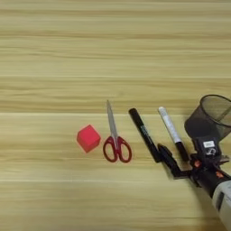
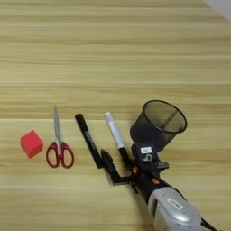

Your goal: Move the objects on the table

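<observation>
A small red cube (image 1: 88, 138) sits on the wooden table (image 1: 113, 54), left of centre. A long black marker (image 1: 144, 134) and a white-barrelled marker (image 1: 169, 127) lie side by side, slanting toward me, black cap at the near end. The black wire-mesh pen cup (image 2: 155, 128) stands just right of them. My right gripper (image 2: 124, 155) comes in from the bottom right and is open. One black finger (image 2: 109, 164) rests by the black marker's near end. The other finger (image 2: 145, 154) is at the foot of the cup. The white marker's cap lies between them.
Scissors with red handles (image 1: 115, 140) lie between the cube and the black marker, blades pointing away from me. My silver forearm (image 2: 173, 210) fills the bottom right corner. The table's far right corner edge (image 2: 221, 9) shows in the right eye view.
</observation>
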Action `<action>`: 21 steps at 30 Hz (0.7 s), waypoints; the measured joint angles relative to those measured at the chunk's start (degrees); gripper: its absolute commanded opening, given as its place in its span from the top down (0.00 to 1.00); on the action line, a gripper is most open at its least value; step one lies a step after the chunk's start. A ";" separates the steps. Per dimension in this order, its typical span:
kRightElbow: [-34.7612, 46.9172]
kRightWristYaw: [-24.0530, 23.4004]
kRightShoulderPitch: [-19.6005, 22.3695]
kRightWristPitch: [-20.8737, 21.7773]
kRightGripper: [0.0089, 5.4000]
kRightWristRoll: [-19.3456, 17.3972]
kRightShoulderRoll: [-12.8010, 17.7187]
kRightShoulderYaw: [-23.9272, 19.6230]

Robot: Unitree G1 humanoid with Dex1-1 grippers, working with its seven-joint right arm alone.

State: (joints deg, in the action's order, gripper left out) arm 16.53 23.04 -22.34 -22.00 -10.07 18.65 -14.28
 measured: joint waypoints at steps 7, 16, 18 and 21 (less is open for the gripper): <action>-0.19 0.95 0.13 -0.10 0.23 -0.47 1.19 1.03; -0.69 1.31 1.17 -2.87 0.38 -4.74 1.26 0.19; -0.68 1.23 1.27 -3.18 0.41 -4.84 1.31 0.11; -0.68 1.20 1.30 -3.33 0.48 -5.05 1.38 0.09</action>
State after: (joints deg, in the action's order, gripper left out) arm 15.85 24.24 -21.03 -25.33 -15.12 20.04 -14.19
